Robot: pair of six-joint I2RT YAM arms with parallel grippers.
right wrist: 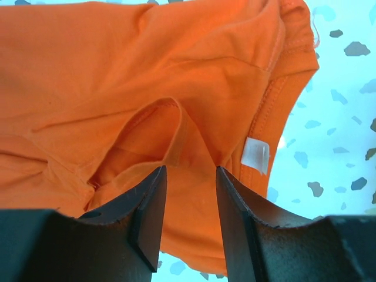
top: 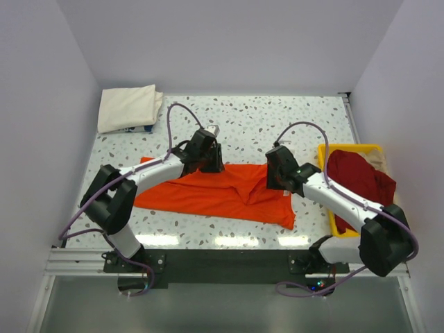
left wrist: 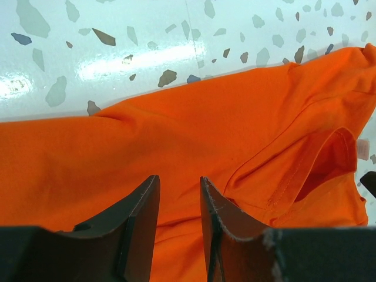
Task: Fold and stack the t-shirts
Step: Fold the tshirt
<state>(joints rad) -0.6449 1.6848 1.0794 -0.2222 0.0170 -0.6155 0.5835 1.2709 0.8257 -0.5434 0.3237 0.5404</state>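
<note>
Orange shirt [top: 222, 194]: you have it spread across the middle of the table [top: 277, 118]. Its long side runs left to right, and it is wrinkled near the centre.
Collar [right wrist: 276, 100]: it sits toward the shirt's right end. In your right wrist view the neck opening is straight ahead of the fingers. In your left wrist view it lies off to the right of them.
Label [right wrist: 257, 155]: small and white, sewn inside the collar, just beside your right end effector's tip.
Left end effector [left wrist: 179, 179]: it is low over the middle of the orange shirt's far edge. The fingers stand parted and the cloth in the gap lies flat and smooth, so you can read it as released, with nothing pinched.
Right end effector [right wrist: 191, 168]: it is low over the shirt's right part, near the label. The fingers stand apart and a raised fold of orange cloth runs up toward the gap. You cannot tell whether it is grasping that fold or only standing over it.
Cream shirt [top: 128, 106]: folded at the far left corner of the table, well apart from the orange one. Something blue and white shows at its near edge, too small for you to make out.
Red shirt [top: 357, 177]: bunched in the tray, with your right arm crossing in front of its near part.
Tray [top: 347, 147]: yellow, at the right edge of the table, near the orange shirt's right end but not touching it.
Table: white with grey speckles, glossy, with bare surface showing beyond both end effectors.
</note>
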